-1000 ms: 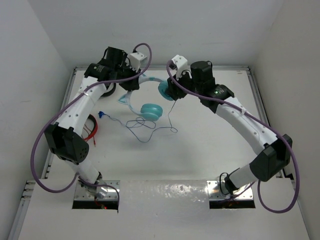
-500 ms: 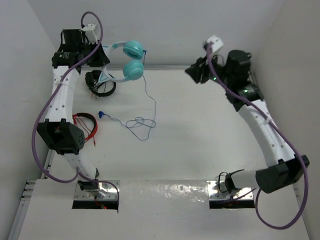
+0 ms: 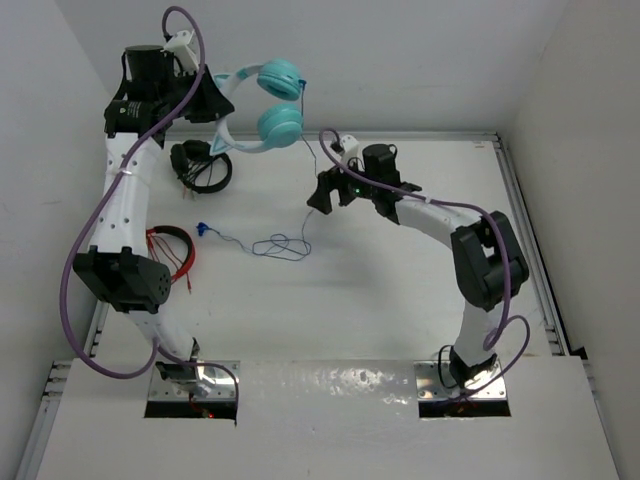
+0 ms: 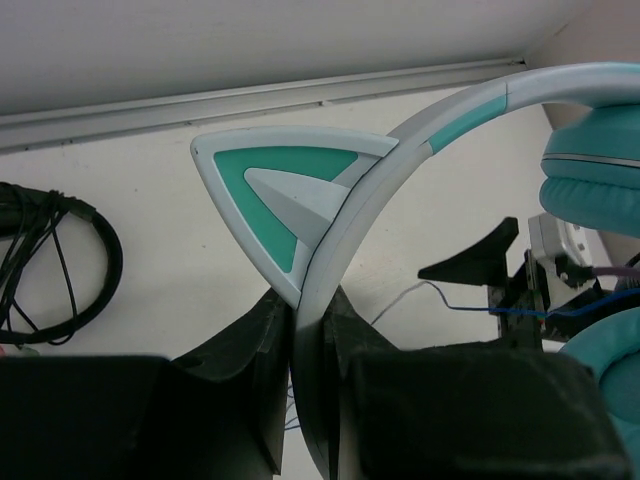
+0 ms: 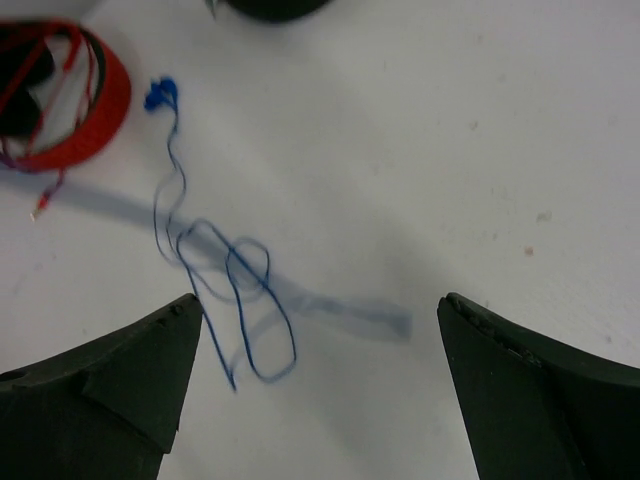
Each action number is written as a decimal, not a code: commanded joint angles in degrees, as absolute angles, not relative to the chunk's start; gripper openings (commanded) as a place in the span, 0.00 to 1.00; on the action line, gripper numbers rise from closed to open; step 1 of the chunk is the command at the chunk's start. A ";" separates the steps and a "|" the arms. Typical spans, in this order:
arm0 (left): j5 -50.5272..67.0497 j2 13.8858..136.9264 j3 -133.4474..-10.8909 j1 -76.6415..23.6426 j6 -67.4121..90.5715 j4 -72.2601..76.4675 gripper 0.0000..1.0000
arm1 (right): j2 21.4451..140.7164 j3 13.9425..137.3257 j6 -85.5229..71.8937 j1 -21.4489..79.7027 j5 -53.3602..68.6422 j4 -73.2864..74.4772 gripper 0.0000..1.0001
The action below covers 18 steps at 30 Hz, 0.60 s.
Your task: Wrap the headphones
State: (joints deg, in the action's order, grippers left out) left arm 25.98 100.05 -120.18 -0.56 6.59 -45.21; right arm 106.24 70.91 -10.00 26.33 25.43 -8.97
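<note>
L claw [image 4: 308,322] pinched shut on pale headband of headphones [image 3: 281,123], held high over table [image 3: 400,300], earcups just to its R. R claw [image 5: 318,300] wide open, nothing in it. Cable [image 5: 232,268] loops on table below, nearer its L finger; plug [image 5: 160,95] ahead-left. Best approach prob.: lower R claw, grab cable near hanging part, avoid knot. No container in view.

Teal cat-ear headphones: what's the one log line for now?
left gripper: shut on teal cat-ear headphones, aloft | right gripper: open over thin blue cable
</note>
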 commanded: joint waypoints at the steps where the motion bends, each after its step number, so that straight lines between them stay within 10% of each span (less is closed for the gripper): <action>1: 29.53 98.61 -122.17 -1.05 10.19 -40.78 0.00 | 109.31 76.02 -20.62 26.19 27.77 -27.74 0.99; 6: 32.42 99.23 -122.34 -1.14 10.37 -39.73 0.00 | 116.01 80.50 -28.28 26.10 28.13 -32.34 0.92; 11: 42.07 97.83 -117.44 -1.14 6.43 -36.48 0.00 | 120.58 83.40 -32.51 24.09 26.63 -32.43 0.05; 18: 38.60 107.04 -121.82 -11.14 -35.99 -69.71 0.00 | 116.20 96.92 -8.87 19.25 26.82 3.10 0.00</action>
State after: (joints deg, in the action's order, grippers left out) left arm 38.81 104.16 -118.56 -4.14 -13.78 -52.73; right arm 120.99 88.36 -23.00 20.78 27.44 -12.01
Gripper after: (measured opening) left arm 0.126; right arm 0.002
